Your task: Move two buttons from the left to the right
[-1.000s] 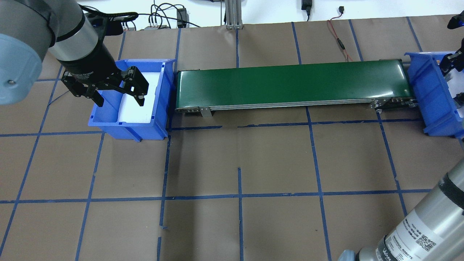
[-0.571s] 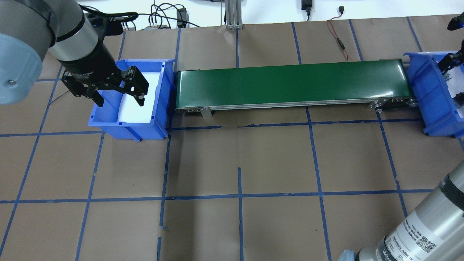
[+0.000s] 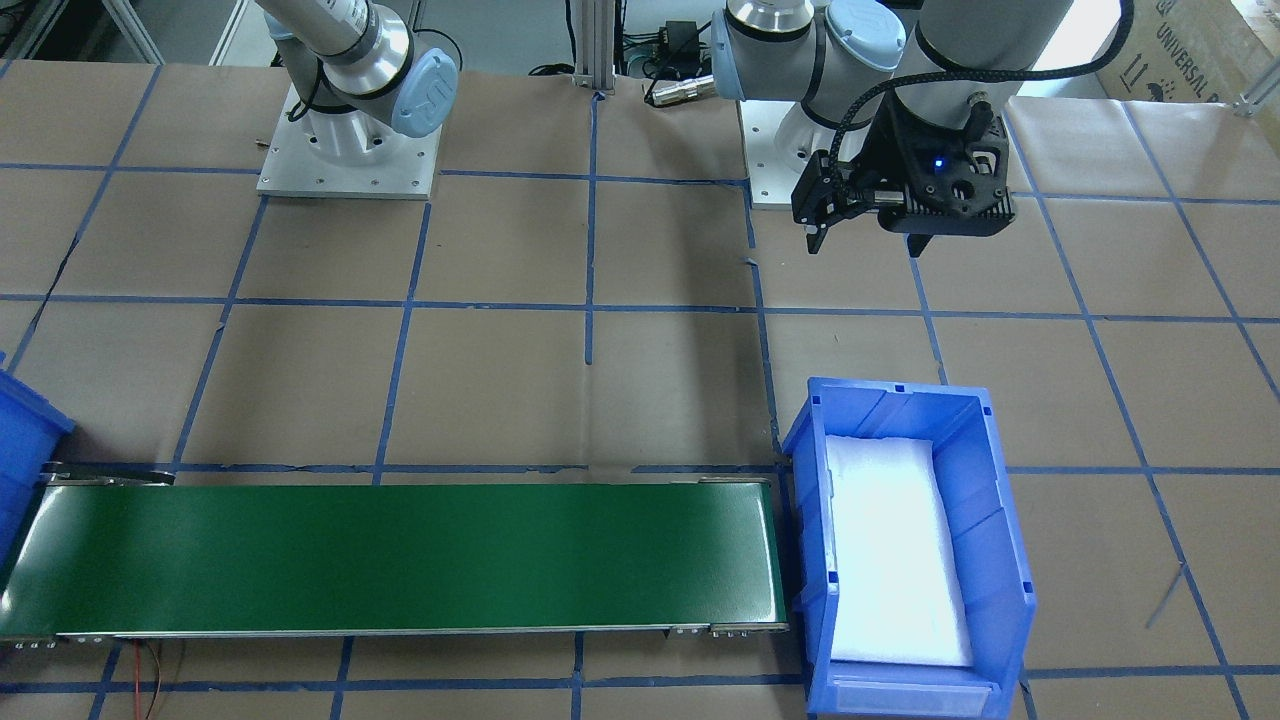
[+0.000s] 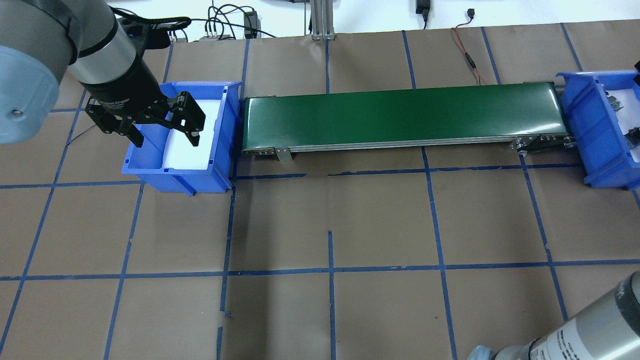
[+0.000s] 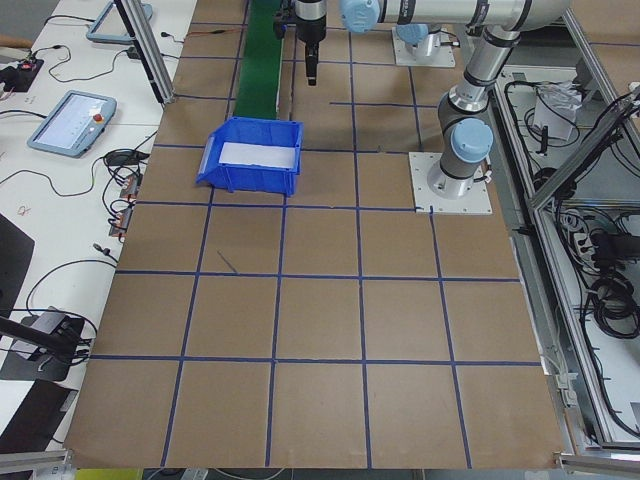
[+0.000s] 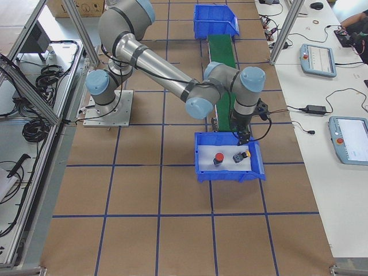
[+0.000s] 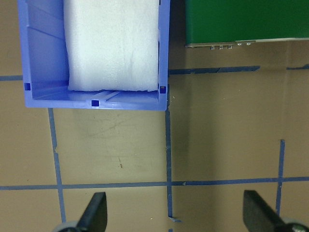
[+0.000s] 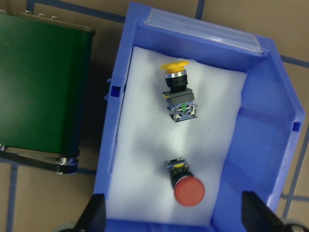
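Both buttons lie on the white foam in the blue right bin (image 8: 270,125). The yellow-capped button (image 8: 177,92) is on its side at the far end, and the red-capped button (image 8: 186,186) is closer to my right gripper (image 8: 175,215). That gripper hangs open above the bin (image 6: 227,175), holding nothing. From the right end of the table, the red button (image 6: 218,158) and the yellow button (image 6: 242,155) sit side by side. My left gripper (image 4: 166,142) hovers open and empty over the table beside the left bin (image 4: 225,130), which holds only foam.
A green conveyor belt (image 4: 400,115) runs between the two bins. Brown paper with blue tape lines covers the table. Cables lie along the far edge. Tablets and cords sit on side benches in the end views.
The right gripper has left the overhead view past its right edge, and the right arm's lower segment has slid down and right. The left arm has not moved.
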Tool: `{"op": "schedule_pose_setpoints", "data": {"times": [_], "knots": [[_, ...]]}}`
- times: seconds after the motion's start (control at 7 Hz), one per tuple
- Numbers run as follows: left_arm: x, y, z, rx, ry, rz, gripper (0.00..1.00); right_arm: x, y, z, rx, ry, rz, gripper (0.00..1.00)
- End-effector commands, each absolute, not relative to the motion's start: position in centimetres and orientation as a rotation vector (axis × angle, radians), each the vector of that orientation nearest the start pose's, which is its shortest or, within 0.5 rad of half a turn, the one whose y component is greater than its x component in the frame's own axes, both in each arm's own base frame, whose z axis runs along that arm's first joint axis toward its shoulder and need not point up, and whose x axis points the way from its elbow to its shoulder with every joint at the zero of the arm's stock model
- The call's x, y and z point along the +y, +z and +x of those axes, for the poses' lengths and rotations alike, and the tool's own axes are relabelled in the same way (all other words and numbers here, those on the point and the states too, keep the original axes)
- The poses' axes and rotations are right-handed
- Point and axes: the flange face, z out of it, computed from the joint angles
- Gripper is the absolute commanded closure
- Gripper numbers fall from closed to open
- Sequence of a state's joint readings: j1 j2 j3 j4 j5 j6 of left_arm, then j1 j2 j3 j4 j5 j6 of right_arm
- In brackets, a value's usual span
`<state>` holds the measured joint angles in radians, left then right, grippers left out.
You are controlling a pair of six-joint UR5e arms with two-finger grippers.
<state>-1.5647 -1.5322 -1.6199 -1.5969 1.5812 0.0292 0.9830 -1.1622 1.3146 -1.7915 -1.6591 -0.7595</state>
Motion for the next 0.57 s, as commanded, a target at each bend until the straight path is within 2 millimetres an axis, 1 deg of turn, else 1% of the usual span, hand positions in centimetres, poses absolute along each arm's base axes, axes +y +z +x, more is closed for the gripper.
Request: {"op": "schedule_pose_setpoints", "data": {"times": [0.0, 0.14, 0.29, 0.43], "knots": [[-47.3, 48.0, -12.9, 3.131, 0.058, 0.036, 0.00, -55.8, 46.3, -14.3, 3.207, 0.021, 0.008, 0.00], [-47.3, 48.0, -12.9, 3.131, 0.058, 0.036, 0.00, -54.8, 46.9, -9.0, 3.210, 0.002, 0.043, 0.00], [-47.3, 48.0, -12.9, 3.131, 0.058, 0.036, 0.00, -54.5, 47.8, -4.6, 3.215, -0.028, 0.068, 0.00], [-47.3, 48.0, -12.9, 3.131, 0.058, 0.036, 0.00, -54.1, 48.7, -0.8, 3.219, -0.059, 0.092, 0.00]]}}
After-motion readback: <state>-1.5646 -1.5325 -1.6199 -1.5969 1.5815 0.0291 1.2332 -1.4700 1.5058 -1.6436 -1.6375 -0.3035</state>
